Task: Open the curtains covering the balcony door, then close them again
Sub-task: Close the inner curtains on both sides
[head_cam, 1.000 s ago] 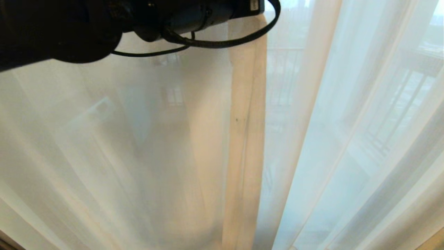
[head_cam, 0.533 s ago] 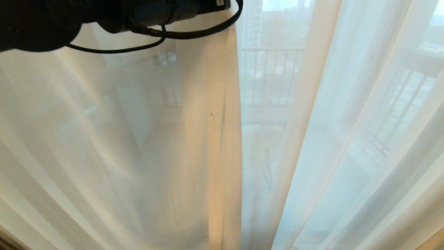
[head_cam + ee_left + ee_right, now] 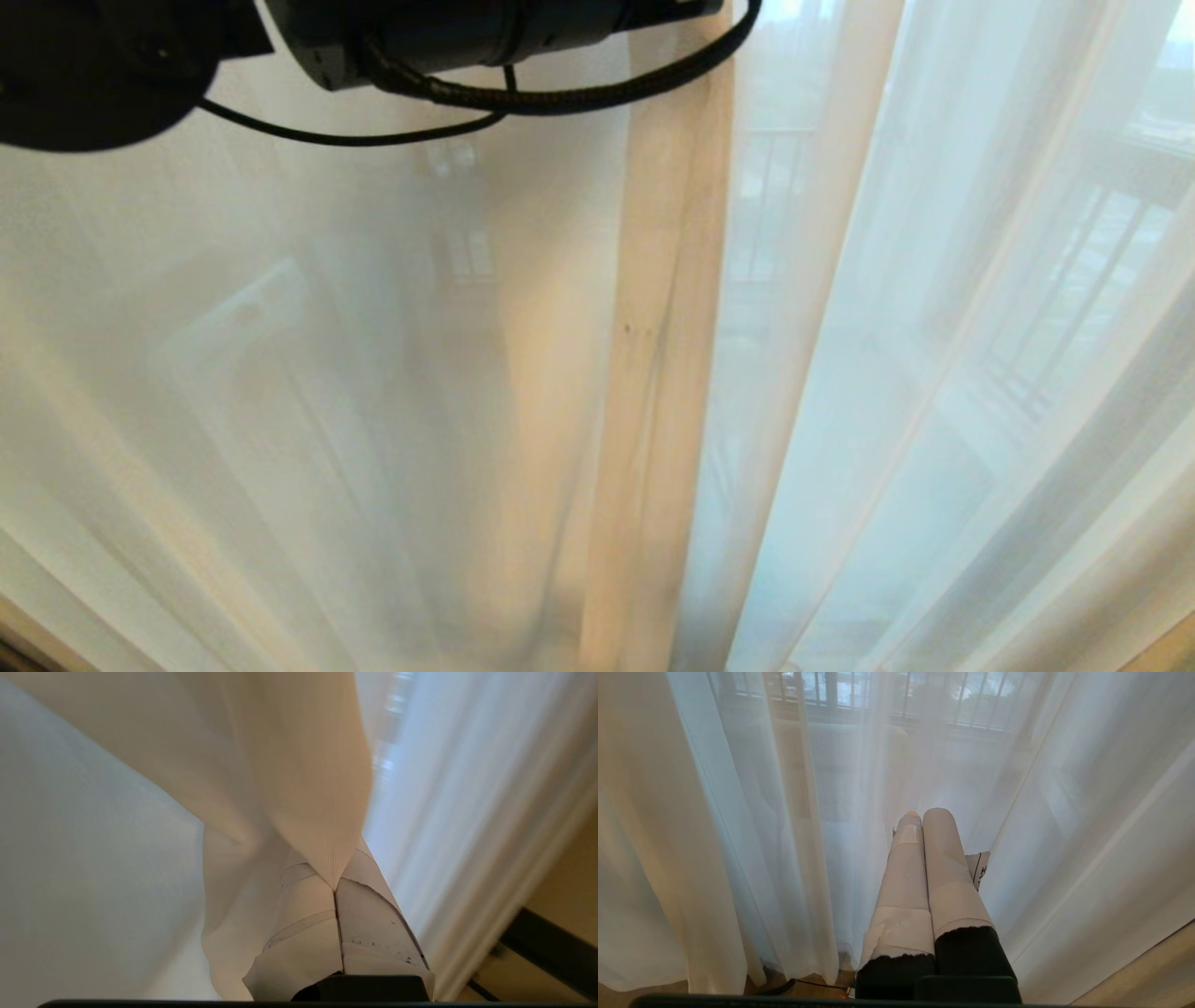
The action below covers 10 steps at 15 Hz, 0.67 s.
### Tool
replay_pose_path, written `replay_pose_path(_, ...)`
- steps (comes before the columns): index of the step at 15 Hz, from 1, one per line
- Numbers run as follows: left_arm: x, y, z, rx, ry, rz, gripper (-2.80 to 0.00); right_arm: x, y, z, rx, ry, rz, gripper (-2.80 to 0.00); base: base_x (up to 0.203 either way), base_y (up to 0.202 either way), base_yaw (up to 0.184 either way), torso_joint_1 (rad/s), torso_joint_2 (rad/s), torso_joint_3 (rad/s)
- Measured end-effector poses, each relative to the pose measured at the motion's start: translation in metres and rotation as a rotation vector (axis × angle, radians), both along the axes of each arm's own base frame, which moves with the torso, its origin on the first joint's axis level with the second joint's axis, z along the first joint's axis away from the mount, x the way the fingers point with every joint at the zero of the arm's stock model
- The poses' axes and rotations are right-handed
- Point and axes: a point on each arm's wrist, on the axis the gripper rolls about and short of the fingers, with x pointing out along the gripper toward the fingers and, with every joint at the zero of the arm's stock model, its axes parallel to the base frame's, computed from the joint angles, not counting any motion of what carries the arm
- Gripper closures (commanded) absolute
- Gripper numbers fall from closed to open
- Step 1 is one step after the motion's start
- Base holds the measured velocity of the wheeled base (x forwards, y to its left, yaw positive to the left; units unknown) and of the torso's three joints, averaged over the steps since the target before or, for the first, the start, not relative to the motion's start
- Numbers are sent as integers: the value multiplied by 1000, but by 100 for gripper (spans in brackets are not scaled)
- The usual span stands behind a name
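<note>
While your left gripper [image 3: 335,886] pinches the curtains [image 3: 653,327], ribbed cream hem between taped fingers [image 3: 373,919]; right gripper [image 3: 923,814] clenched empty beside gauzy sheer.

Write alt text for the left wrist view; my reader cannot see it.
The left gripper's white-wrapped fingers are shut on a fold of cream curtain fabric. Sheer white curtain hangs alongside it.

the only print is on a small white tag [image 3: 981,870] tucked beside the right gripper [image 3: 927,814]; a black "h" shows at its edge, the rest is hidden.
</note>
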Motion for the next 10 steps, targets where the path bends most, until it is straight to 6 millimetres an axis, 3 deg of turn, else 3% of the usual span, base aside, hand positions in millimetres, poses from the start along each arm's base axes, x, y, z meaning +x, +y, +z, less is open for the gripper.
replay_pose_path(7, -1, -18, -10, 25, 8, -66, 0, 0, 0, 0, 0, 0, 0, 0, 0, 0, 0, 0, 0, 0)
replay_pose_path(8, -1, -18, -10, 24, 8, -65, -280, 0, 0, 0, 0, 0, 0, 0, 0, 0, 0, 0, 0, 0)
replay_pose_path(10, 1, -18, -10, 25, 8, -59, -280, 0, 0, 0, 0, 0, 0, 0, 0, 0, 0, 0, 0, 0)
